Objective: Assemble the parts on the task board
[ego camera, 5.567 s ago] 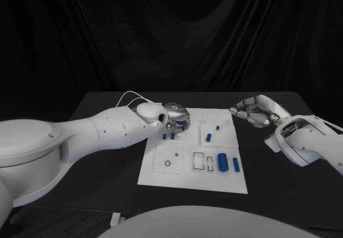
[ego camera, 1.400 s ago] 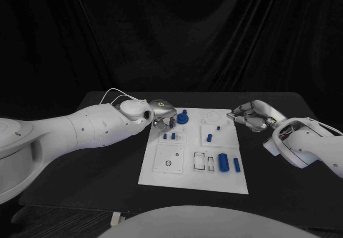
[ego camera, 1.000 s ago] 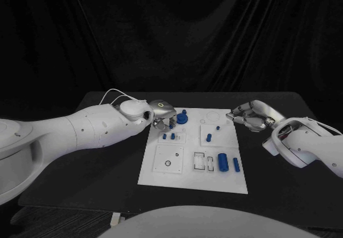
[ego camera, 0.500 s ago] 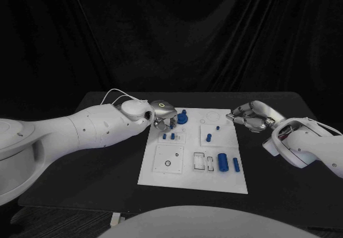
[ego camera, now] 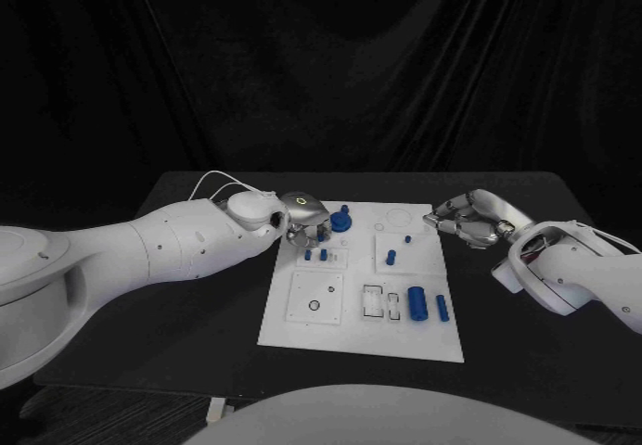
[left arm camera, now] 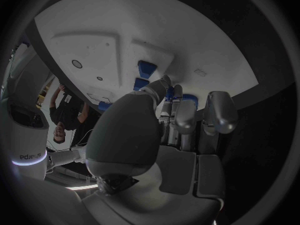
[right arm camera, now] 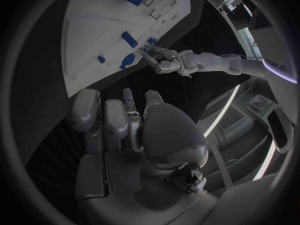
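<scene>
Left hand at board's far-left corner, fingers down by small pegs, seemingly gripping one; right hand curled, empty; next likely: seat a peg.

The left arm reaches in low, its left hand tipped downward, fingers bunched, seemingly on a small blue peg. The right hand hangs off to the side, fingers curled inward.

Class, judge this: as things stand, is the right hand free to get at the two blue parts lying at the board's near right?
Probably yes. The right hand hovers off the board's far right edge holding nothing, and the two blue parts lie in the open nearer the robot, with nothing standing between. The left hand works at the far left.
</scene>
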Available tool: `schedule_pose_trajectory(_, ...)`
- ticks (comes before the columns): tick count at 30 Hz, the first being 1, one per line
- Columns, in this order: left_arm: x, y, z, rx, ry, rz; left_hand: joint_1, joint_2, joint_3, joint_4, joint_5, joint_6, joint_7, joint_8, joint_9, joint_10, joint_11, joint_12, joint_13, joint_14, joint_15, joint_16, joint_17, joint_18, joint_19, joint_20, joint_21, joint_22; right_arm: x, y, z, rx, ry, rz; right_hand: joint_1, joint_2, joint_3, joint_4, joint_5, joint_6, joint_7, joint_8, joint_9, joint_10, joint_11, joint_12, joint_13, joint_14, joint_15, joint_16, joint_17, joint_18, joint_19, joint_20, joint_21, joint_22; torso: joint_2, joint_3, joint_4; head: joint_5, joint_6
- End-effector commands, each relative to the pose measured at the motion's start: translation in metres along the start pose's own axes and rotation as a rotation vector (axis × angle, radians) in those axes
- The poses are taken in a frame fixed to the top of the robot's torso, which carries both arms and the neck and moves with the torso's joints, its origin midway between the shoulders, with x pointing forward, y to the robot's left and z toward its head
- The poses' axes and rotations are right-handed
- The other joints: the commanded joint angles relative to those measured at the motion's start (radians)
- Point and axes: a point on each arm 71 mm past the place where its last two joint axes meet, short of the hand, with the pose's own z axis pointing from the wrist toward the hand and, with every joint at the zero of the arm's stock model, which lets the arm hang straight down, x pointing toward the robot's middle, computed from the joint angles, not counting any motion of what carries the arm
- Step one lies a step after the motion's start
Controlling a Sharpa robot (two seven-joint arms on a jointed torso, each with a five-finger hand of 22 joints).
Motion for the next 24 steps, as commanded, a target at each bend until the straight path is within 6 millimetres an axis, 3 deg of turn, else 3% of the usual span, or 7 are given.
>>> schedule_pose_trajectory(1, 0.002, 0.001, 0.0, -0.012, 0.009, -0.002, -0.008, -0.018, 0.0, 0.008, -0.001, -0.051, -0.022, -0.003, -0.012, -0.02, 0.008, -0.012, -0.007, -0.007, 0.002, -0.007, -0.005, 0.008, -0.008, 0.002, -0.01, 0.138, 0.002, -0.003, -0.001, 0.021, 0.014, 0.002, 0.007, 0.001, 0.004, -0.005, 0.007, 0.006, 0.001, -0.002, -0.001, 0.052, 0.002, -0.003, 0.001, 0.03, -0.007, 0.003, 0.0, 0.001, 0.034, 0.007, -0.002, 0.077, 0.0, -0.0002, 0.0002, 0.003, 0.0)
schedule_pose_trajectory(5, 0.002, 0.004, -0.002, -0.029, 0.0, -0.001, -0.018, -0.031, -0.015, 0.013, -0.007, -0.165, -0.074, -0.003, -0.039, -0.063, 0.024, -0.035, -0.012, -0.016, 0.014, -0.015, -0.019, 0.011, -0.014, 0.003, -0.03, 0.135, 0.003, -0.003, -0.001, 0.023, 0.014, 0.002, 0.007, 0.001, 0.004, -0.004, 0.006, 0.007, 0.001, -0.001, -0.001, 0.052, 0.002, -0.003, 0.001, 0.03, -0.007, 0.003, 0.0, 0.001, 0.034, 0.007, -0.002, 0.077, 0.0, 0.0001, 0.0008, 0.004, 0.0)
schedule_pose_trajectory(10, 0.002, 0.012, -0.008, -0.059, -0.039, 0.007, -0.016, -0.031, -0.024, 0.014, -0.009, -0.189, -0.08, -0.001, -0.046, -0.076, 0.027, -0.039, -0.01, -0.017, 0.016, -0.015, -0.02, 0.011, -0.013, 0.003, -0.034, 0.135, 0.002, -0.004, -0.002, 0.024, 0.008, 0.001, 0.008, 0.0, 0.003, -0.004, 0.006, 0.006, 0.001, -0.002, -0.001, 0.051, 0.002, -0.005, -0.002, 0.03, -0.007, 0.001, -0.004, 0.001, 0.034, 0.007, -0.004, 0.076, 0.0, -0.0001, 0.0003, 0.01, 0.0)
schedule_pose_trajectory(17, 0.002, 0.034, -0.031, -0.112, -0.124, 0.015, -0.009, -0.015, -0.025, 0.018, -0.006, -0.157, -0.072, 0.017, -0.042, -0.114, 0.018, -0.039, -0.002, -0.029, 0.011, -0.025, -0.038, 0.014, -0.022, 0.003, -0.057, 0.131, -0.01, 0.0, 0.001, -0.006, -0.035, -0.02, 0.045, -0.026, 0.003, -0.004, 0.004, 0.027, 0.008, 0.0, -0.005, -0.137, 0.013, -0.241, -0.363, 0.012, 0.002, -0.05, -0.07, 0.013, 0.012, 0.014, -0.083, 0.054, 0.0, -0.0007, 0.0006, 0.058, 0.0)
schedule_pose_trajectory(22, -0.004, 0.048, -0.053, -0.14, -0.191, -0.167, -0.03, 0.008, -0.037, 0.033, 0.044, -0.143, -0.052, 0.017, -0.05, -0.219, 0.032, 0.019, 0.034, -0.199, 0.023, -0.131, -0.222, 0.047, -0.156, 0.015, -0.292, 0.081, -0.033, 0.017, 0.009, -0.066, -0.095, -0.092, 0.094, -0.057, 0.003, -0.009, -0.027, 0.029, 0.013, -0.007, -0.01, -0.338, 0.017, -0.565, -0.73, 0.004, 0.006, -0.075, -0.101, 0.018, 0.003, 0.019, -0.123, 0.042, -0.001, -0.0012, -0.0005, 0.065, 0.0)
schedule_pose_trajectory(23, -0.005, 0.05, -0.057, -0.139, -0.199, -0.219, -0.057, 0.007, -0.055, 0.044, 0.059, -0.161, -0.027, 0.008, -0.056, -0.277, 0.063, 0.034, 0.043, -0.347, 0.048, -0.222, -0.356, 0.071, -0.282, 0.025, -0.497, 0.034, -0.038, 0.021, 0.011, -0.077, -0.107, -0.11, 0.099, -0.061, 0.002, -0.007, -0.031, 0.028, 0.013, -0.009, -0.012, -0.386, 0.019, -0.631, -0.794, 0.008, 0.006, -0.067, -0.09, 0.016, 0.006, 0.019, -0.109, 0.047, -0.001, -0.0012, -0.0007, 0.065, 0.0)
schedule_pose_trajectory(24, -0.007, 0.053, -0.063, -0.133, -0.214, -0.304, -0.08, 0.01, -0.078, 0.06, 0.051, -0.183, -0.011, 0.005, -0.063, -0.333, 0.079, 0.048, 0.052, -0.423, 0.067, -0.252, -0.364, 0.081, -0.378, 0.038, -0.633, 0.001, -0.046, 0.028, 0.014, -0.093, -0.124, -0.136, 0.109, -0.07, 0.001, -0.005, -0.039, 0.022, 0.015, -0.013, -0.014, -0.413, 0.021, -0.686, -0.825, 0.011, 0.007, -0.062, -0.084, 0.014, 0.009, 0.02, -0.103, 0.049, -0.002, -0.0012, -0.0029, 0.067, 0.0)
